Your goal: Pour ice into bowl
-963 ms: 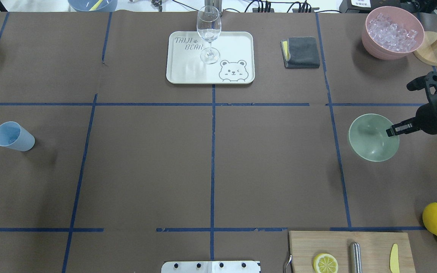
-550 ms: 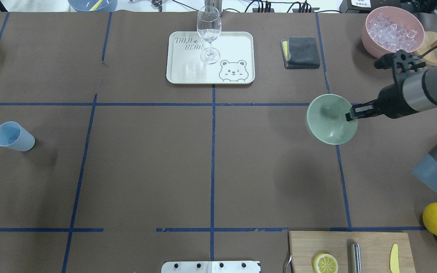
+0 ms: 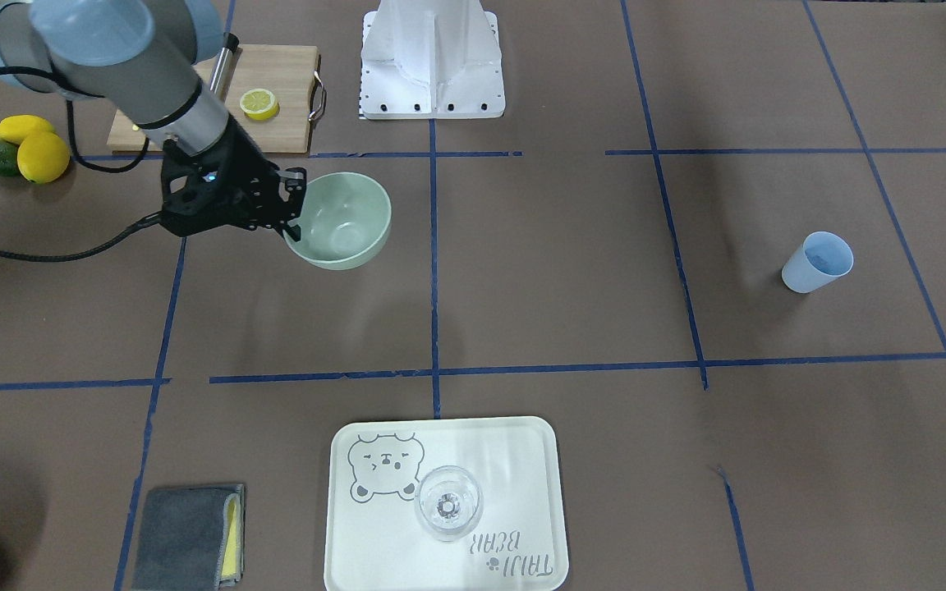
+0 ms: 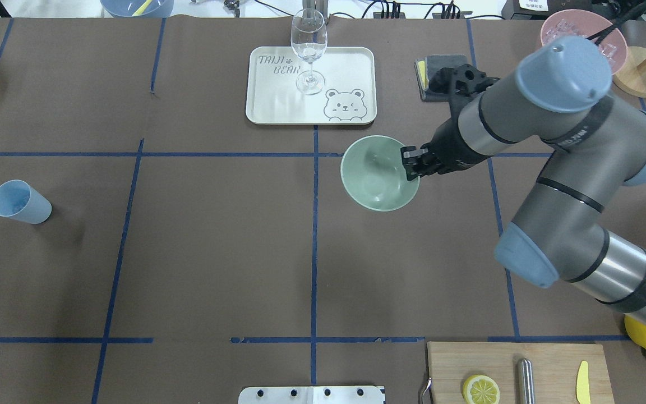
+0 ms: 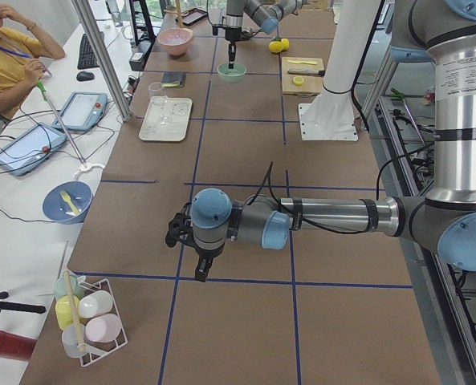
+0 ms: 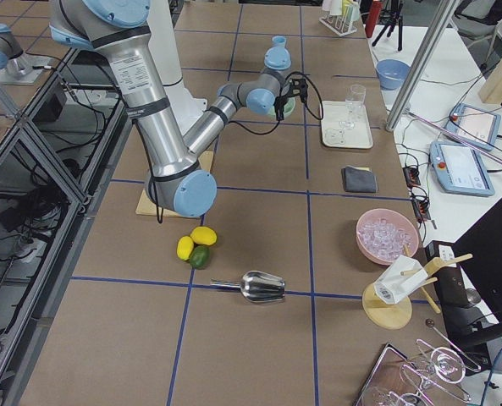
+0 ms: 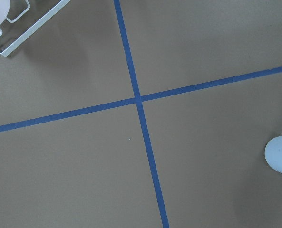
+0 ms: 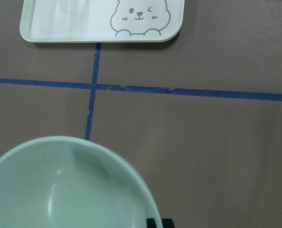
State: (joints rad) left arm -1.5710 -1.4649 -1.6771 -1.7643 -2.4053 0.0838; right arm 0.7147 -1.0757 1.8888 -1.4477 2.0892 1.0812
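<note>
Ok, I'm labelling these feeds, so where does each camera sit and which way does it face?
Front-facing: across table, facing robot; right gripper grips bowl.
Overhead: behind robot, looking down; right arm.
Exterior left: table's left end; left arm near.
Exterior right: right end; right arm near.
Left wrist: down at blue tape; no body.
Right wrist: over bowl; fingertips.
Shared: first two show the tray.

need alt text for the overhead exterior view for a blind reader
The right gripper holds an empty sage-green bowl by its rim near the middle of a brown table marked with blue tape lines. Beyond it a bear-print tray carries a wine glass; a light blue cup sits at the far left.
</note>
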